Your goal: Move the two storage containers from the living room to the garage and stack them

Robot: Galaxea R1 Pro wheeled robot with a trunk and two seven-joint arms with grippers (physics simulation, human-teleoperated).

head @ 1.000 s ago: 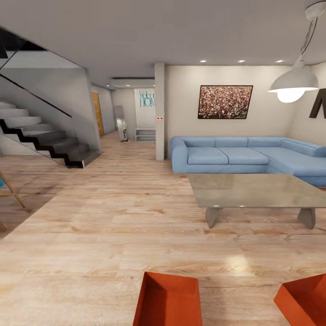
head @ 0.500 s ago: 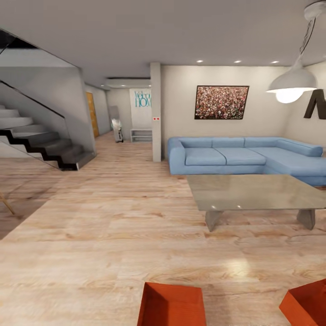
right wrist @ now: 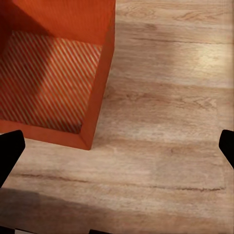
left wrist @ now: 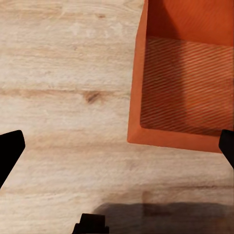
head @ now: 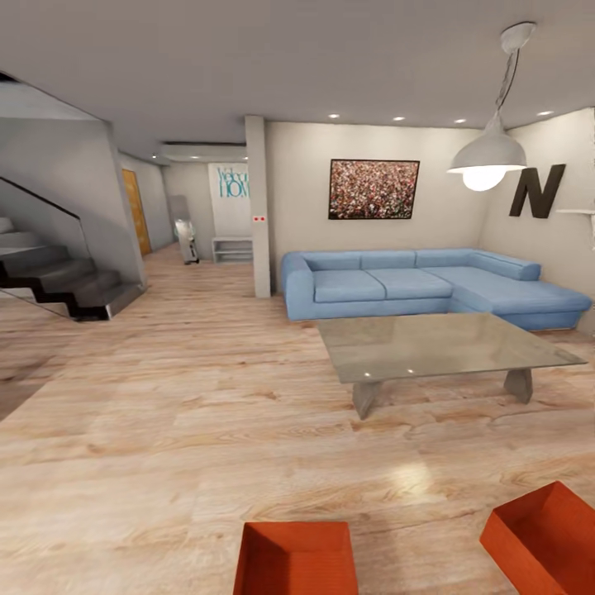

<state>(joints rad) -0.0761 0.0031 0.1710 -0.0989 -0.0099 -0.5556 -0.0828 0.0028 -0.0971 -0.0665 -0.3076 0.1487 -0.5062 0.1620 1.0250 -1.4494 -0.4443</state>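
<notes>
Two open orange-red containers sit on the living-room plank floor (head: 165, 430): one container (head: 295, 558) below the left gripper (left wrist: 117, 146), the second container (head: 547, 537) off to the right. Thin rigid walls suggest light, stiff, somewhat slick bins; a rim wall looks the best hold. Both the left and right gripper (right wrist: 117, 146) are spread wide, empty.

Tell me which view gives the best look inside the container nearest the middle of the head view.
The left wrist view: it looks straight down into the orange-red container, showing its ribbed bottom and three walls. The head view cuts it off at the frame's bottom edge. The right wrist view also looks into an orange-red bin, probably the same one.
</notes>
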